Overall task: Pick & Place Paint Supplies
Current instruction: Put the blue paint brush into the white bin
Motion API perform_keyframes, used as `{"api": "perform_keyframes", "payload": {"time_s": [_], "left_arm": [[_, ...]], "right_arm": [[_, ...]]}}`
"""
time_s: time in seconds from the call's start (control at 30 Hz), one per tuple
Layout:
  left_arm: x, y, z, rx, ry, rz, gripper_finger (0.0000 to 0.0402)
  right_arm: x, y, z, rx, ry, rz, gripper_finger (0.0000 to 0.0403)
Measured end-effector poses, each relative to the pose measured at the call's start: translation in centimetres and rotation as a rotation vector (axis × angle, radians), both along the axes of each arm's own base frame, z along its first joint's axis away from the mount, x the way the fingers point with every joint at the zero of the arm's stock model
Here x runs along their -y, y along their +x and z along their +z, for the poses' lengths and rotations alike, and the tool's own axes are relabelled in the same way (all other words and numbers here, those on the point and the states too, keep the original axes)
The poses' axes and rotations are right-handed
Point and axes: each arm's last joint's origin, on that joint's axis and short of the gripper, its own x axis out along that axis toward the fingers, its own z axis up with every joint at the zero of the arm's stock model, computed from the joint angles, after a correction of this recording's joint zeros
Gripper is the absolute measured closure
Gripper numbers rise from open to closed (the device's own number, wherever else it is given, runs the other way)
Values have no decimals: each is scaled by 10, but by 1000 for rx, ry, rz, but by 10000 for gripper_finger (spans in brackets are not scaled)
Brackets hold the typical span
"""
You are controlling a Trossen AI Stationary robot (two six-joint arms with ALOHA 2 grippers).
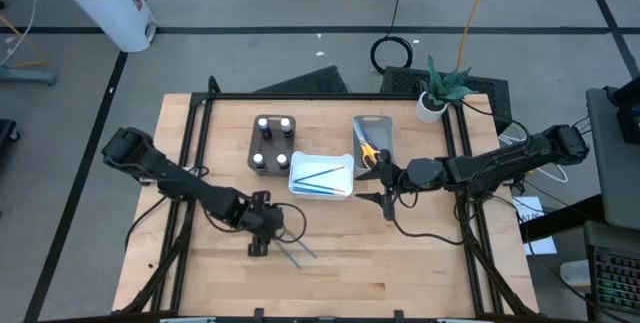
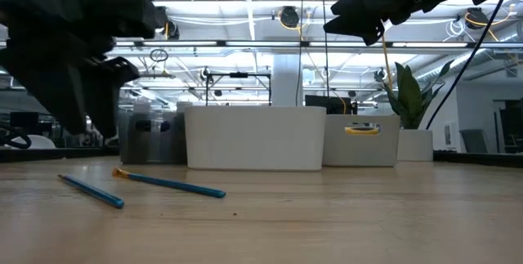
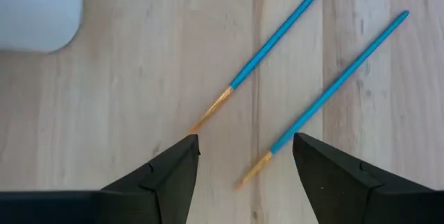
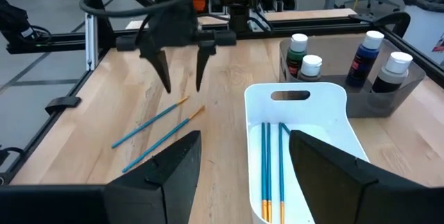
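Two blue brushes (image 3: 326, 92) lie beneath the left gripper (image 3: 243, 158), fingers apart; it must descend and close. Right gripper (image 4: 243, 154) hovers, fingers apart.

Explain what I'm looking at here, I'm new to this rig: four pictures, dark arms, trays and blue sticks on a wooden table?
Two robot arms work at a wooden table. One picture looks straight down, one looks level across the tabletop, and two come from cameras on the wrists. The left tool hangs open over two loose blue brushes, holding nothing. The right tool is open and empty too, beside the white tray, which already holds brushes. The brown tray carries white-capped paint bottles. The grey tray has yellow-handled scissors. A potted plant stands at the far edge.
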Motion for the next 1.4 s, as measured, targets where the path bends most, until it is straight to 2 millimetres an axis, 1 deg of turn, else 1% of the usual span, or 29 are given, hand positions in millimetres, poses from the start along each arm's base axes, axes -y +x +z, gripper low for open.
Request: {"api": "perform_keyframes", "payload": {"time_s": [0.1,0.17,0.23,0.33,0.5,0.63,0.77,0.83,0.9,1.07,1.13,1.27,1.33,1.4], "left_arm": [[4,-11,5,-33,3,-6,160],[8,-16,4,-63,11,-48,160],[11,-20,0,-66,34,-115,160],[13,-22,-13,-50,61,-175,160],[9,-24,-33,-51,82,-174,160],[5,-26,-38,-72,81,-171,161],[5,-26,-39,-74,94,-223,165],[5,-26,-39,-80,96,-245,180],[5,-27,-39,-82,94,-260,205],[6,-26,-39,-71,84,-269,289],[7,-25,-39,-63,76,-248,323],[7,-23,-39,-46,44,-151,382],[8,-23,-39,-47,28,-118,395],[8,-24,-39,-59,9,-124,391]], "right_arm": [[0,0,0,3,-8,2,192],[0,0,0,3,-10,3,192],[0,0,0,3,-10,3,192],[0,0,0,3,-8,5,192],[-3,0,0,3,14,10,192],[-5,-1,1,9,12,18,192],[-5,0,2,19,6,21,192],[-5,0,2,19,-9,25,192],[-5,0,2,19,-14,27,192],[-5,0,2,19,-14,27,192],[-5,0,2,18,-1,23,192],[-5,0,2,18,20,17,192],[-5,0,2,18,21,17,192],[-5,0,2,18,19,18,192]]}}
